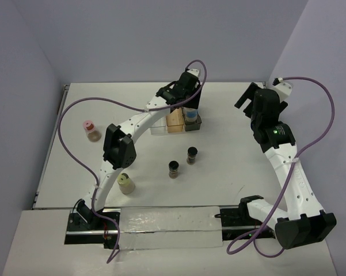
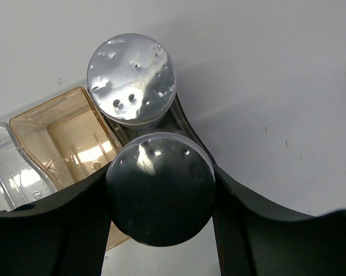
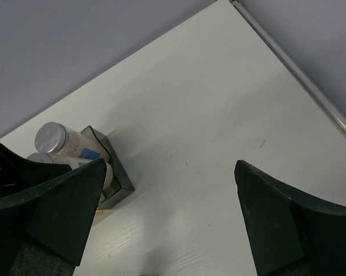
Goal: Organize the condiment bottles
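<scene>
Six bottles stand upright: two silver-capped (image 3: 50,138) in the tray (image 3: 120,175), two dark (image 1: 174,168), one pink-capped (image 1: 91,130), one cream-capped (image 1: 126,183). Left tool (image 2: 161,221) clamps one silver-capped bottle (image 2: 160,190); right tool (image 3: 170,190) gapes empty.

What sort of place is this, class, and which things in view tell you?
Probably a robotics lab test cell, not a kitchen: a bare white table boxed in by plain walls, a left arm and a right arm bolted at its near edge, and condiment bottles set out.

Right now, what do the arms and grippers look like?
The left arm and right arm are white links with black joints, each trailing a purple cable. The right one shows a green light. Left gripper and right gripper have broad black fingers.
</scene>
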You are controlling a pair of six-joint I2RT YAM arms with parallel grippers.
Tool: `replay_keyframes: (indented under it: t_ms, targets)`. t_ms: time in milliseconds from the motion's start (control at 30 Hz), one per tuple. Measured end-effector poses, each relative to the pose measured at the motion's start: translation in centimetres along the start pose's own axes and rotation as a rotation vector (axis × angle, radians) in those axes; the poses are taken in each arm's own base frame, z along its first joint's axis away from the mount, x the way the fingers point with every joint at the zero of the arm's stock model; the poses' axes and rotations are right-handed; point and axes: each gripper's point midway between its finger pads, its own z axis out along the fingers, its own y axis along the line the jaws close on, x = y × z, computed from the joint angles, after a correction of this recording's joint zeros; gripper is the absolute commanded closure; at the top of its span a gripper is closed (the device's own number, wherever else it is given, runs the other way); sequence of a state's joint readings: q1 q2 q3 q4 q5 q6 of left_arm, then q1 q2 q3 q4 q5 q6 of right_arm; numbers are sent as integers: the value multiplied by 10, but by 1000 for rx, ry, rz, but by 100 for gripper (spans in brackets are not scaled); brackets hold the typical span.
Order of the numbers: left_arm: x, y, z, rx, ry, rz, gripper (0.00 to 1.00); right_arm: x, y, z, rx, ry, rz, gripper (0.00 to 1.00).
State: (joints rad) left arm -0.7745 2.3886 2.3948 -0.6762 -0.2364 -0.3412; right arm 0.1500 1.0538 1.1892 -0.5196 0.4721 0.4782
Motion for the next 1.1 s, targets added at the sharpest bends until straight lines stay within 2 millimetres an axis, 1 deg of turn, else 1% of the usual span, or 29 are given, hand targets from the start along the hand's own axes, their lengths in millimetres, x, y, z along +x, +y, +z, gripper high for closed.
replay_keyframes:
  t_ms: [100,333,367,433,467,500,533,567,633,667,700,767,867,1000,1100]
  targets:
    - [6,1,2,-6,13,5,90,2,-1,1,-2,6,0,0]
    - [13,-2,3,-25,21,21,90,3,-1,3,-6,7,1,0]
    - [14,-3,4,-27,21,24,88,4,-2,4,-5,9,0,0]
    - [18,-4,6,-33,24,30,74,8,-3,5,-3,15,-2,0]
    - [20,-5,7,-35,27,33,71,9,-4,6,-2,19,-4,0]
    - [23,-6,8,-37,33,36,64,10,-4,6,-2,22,-4,0]
    - [25,-6,10,-38,39,39,55,11,-4,6,-4,25,-5,0]
    - [28,-6,11,-40,46,41,49,12,-4,6,-6,26,-5,0]
    - [32,-6,14,-42,55,44,33,12,-3,6,-11,28,-4,0]
    - [32,-6,14,-41,54,44,27,12,-3,6,-11,28,-4,0]
    - [32,-6,14,-41,54,45,19,12,-3,6,-13,29,-3,0]
    - [32,-7,14,-40,53,42,10,12,-3,6,-16,29,-3,0]
    - [31,-7,14,-39,50,43,1,11,-2,5,-19,29,-1,0]
    - [31,-8,13,-38,49,45,1,11,-1,4,-28,32,-1,0]
    - [29,-8,6,-44,43,47,1,12,0,4,-35,36,-1,0]
